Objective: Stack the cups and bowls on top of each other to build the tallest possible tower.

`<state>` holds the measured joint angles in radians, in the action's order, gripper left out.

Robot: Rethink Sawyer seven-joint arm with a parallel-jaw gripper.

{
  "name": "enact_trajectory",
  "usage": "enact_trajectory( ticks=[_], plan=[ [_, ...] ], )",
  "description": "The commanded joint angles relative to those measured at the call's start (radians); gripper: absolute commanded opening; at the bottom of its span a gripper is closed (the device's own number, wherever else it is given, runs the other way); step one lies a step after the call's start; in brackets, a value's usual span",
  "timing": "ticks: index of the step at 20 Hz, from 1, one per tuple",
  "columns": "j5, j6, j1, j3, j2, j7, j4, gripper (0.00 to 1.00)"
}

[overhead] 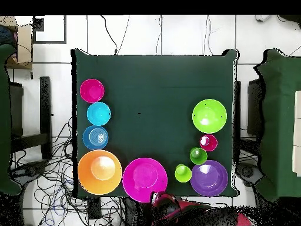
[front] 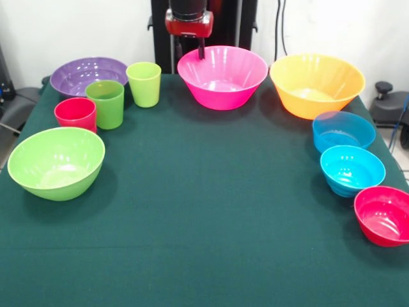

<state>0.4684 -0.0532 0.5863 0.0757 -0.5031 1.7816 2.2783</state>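
Nothing is stacked; every piece stands alone on the green table. On the left of the front view are the purple bowl, lime cup, green cup, red cup and lime-green bowl. At the far side stand the pink bowl and orange bowl. Down the right side run the blue bowl, turquoise bowl and small red bowl. My gripper is astride the pink bowl's far-left rim, holding nothing; it also shows in the overhead view.
The table is covered in dark green cloth. The robot's black pedestal stands behind its far edge. Chairs and cables lie on the floor around the table in the overhead view.
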Motion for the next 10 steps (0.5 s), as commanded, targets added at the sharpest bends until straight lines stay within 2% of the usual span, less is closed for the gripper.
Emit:
enact_trajectory(
  ticks=[1, 10],
  plan=[
    [0.046, -0.081, -0.002, -0.107, 0.052, 0.081, -0.154, 1.00],
    [0.062, -0.087, 0.009, -0.108, 0.072, 0.084, -0.168, 1.00]
  ],
)
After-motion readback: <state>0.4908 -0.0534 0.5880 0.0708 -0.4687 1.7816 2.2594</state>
